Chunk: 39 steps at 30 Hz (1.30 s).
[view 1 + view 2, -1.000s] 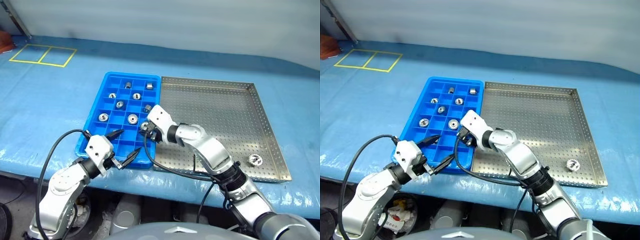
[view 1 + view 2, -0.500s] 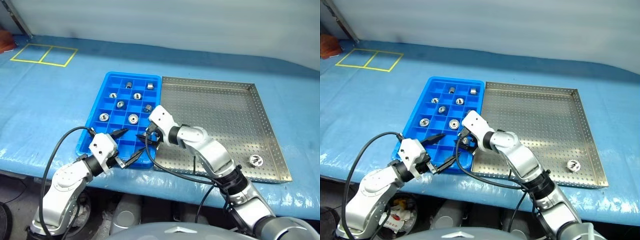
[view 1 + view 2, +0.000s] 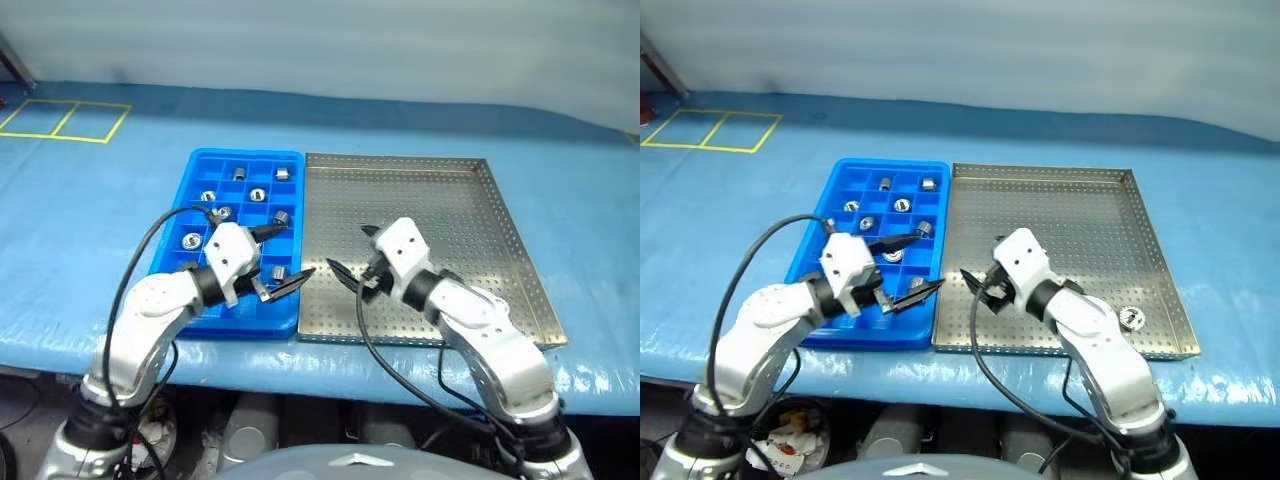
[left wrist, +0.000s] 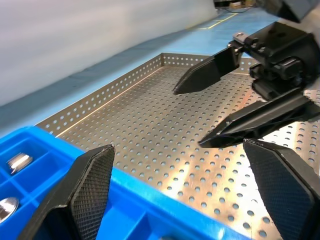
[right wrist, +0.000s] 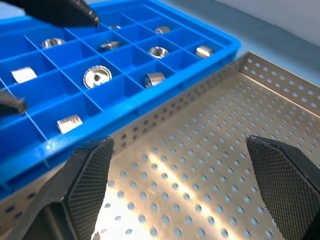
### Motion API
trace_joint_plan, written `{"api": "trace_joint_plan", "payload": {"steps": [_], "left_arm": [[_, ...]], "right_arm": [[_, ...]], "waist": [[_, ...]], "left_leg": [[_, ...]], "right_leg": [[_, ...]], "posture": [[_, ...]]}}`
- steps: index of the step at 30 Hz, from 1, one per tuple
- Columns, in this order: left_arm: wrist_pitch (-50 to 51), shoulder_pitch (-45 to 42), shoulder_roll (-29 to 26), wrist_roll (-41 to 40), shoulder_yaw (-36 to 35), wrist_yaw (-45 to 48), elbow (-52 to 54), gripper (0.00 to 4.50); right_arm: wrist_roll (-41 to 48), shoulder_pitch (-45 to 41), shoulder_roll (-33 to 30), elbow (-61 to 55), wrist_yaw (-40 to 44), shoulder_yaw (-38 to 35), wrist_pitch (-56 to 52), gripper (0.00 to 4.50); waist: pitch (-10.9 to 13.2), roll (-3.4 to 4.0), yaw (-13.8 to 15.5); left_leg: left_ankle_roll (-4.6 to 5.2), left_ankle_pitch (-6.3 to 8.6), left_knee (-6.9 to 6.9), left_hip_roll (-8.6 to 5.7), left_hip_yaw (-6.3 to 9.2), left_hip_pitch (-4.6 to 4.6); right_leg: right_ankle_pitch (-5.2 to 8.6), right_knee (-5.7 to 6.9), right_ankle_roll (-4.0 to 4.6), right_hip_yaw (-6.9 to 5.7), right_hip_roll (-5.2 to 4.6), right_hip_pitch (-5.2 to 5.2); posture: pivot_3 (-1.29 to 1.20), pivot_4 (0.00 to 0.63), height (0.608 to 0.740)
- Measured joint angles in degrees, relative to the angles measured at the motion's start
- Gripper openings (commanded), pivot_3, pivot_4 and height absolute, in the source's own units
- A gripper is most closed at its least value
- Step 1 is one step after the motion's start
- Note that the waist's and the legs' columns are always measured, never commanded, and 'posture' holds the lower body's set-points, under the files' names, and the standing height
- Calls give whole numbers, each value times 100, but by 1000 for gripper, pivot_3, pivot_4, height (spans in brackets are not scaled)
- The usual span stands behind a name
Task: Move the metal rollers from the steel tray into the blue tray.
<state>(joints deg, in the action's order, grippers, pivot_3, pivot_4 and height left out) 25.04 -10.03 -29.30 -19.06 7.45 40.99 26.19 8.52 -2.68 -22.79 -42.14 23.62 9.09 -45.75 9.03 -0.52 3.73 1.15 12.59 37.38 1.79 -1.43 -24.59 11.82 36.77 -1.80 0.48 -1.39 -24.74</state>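
The blue tray lies left of the steel tray, their edges touching. Several metal rollers sit in the blue tray's compartments, and the right wrist view shows them too. One roller lies near the steel tray's front right corner. My left gripper is open and empty above the blue tray's near right corner. My right gripper is open and empty over the steel tray's near left part, and its tips face the left gripper's. The left wrist view shows the right gripper over the perforated metal.
Both trays rest on a table covered in blue sheeting. Yellow tape squares mark its far left. Black cables loop from both wrists near the table's front edge.
The right gripper has opened and drawn back from the blue tray to over the steel tray. My left gripper has risen and shifted right. The head view itself has also shifted.
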Motion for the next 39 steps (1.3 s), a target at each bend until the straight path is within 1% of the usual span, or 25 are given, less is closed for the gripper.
{"api": "trace_joint_plan", "payload": {"steps": [5, 9, 13, 15, 17, 20, 28, 31, 36, 39], "left_arm": [[23, -780, 114, 129, 515, 307, -624, 4500], [-159, -1494, 390, 352, 985, 646, -1426, 4500], [-363, -2136, 860, 531, 1367, 972, -2224, 4500], [-485, -2497, 1128, 633, 1546, 1143, -2719, 4500], [-646, -2724, 1291, 748, 1643, 1240, -3073, 4500], [-1096, -3171, 1636, 1009, 1833, 1445, -3947, 4500], [-2627, -4048, 2622, 1687, 2093, 1784, -6392, 4500], [-3025, -4291, 3004, 1939, 2125, 1739, -7167, 4500], [-3532, -4694, 3621, 2356, 2108, 1336, -8342, 4500], [-3731, -4761, 3684, 2557, 2077, 938, -8822, 4500]], "right_arm": [[-11, 809, -71, -824, -264, -358, -306, 4465], [-44, 1699, -61, -1429, -543, -691, -462, 4465], [-31, 2578, -32, -1535, -918, -856, 35, 4465], [11, 3025, -21, -1538, -1175, -816, 529, 4465], [35, 3281, -26, -1540, -1359, -733, 871, 4465], [77, 3825, -48, -1540, -1724, -516, 1565, 4465], [100, 5010, -239, -1538, -2587, -112, 2743, 4465], [79, 5257, -251, -1538, -2844, -37, 3015, 4465], [-83, 5626, -266, -1538, -3213, 119, 3421, 4465], [-217, 5774, -239, -1538, -3355, 270, 3587, 4465]], "waist": [[0, 0, -248], [-1, -3, -342], [-2, -4, -498], [-3, -4, -603], [-3, -4, -707], [-4, -4, -836], [-3, -13, -1079], [-2, -15, -1187], [1, -21, -1441], [0, -20, -1645]], "left_leg": [[0, 0, 11, -2, 2, 5], [1, 0, 29, -5, 5, 2], [10, 4, 52, -9, 3, 0], [14, 6, 57, -9, 4, 4], [15, 6, 58, -8, 5, 5], [16, 6, 56, -9, 4, 5], [29, 15, 57, -15, 1, 1], [33, 18, 57, -17, 0, 1], [35, 21, 49, -12, 2, 0], [36, 22, 43, -9, 0, 4]], "right_leg": [[-3, 5, -5, 5, 1, 6], [-7, 8, -12, 7, 3, 12], [-14, 8, -25, 15, 1, 18], [-17, 11, -29, 26, 0, 18], [-18, 11, -31, 31, 1, 17], [-18, 12, -31, 32, 1, 17], [-15, 6, -37, 40, -7, 14], [-13, 6, -41, 41, -11, 13], [-7, 4, -49, 40, -19, 10], [-5, 4, -51, 41, -23, 11]], "posture": [[-50, 150, 740], [-127, 150, 740], [-179, 150, 740], [-206, 150, 740], [-230, 150, 740], [-263, 150, 740], [-342, 150, 740], [-371, 150, 740], [-421, 150, 740], [-443, 150, 740]]}}
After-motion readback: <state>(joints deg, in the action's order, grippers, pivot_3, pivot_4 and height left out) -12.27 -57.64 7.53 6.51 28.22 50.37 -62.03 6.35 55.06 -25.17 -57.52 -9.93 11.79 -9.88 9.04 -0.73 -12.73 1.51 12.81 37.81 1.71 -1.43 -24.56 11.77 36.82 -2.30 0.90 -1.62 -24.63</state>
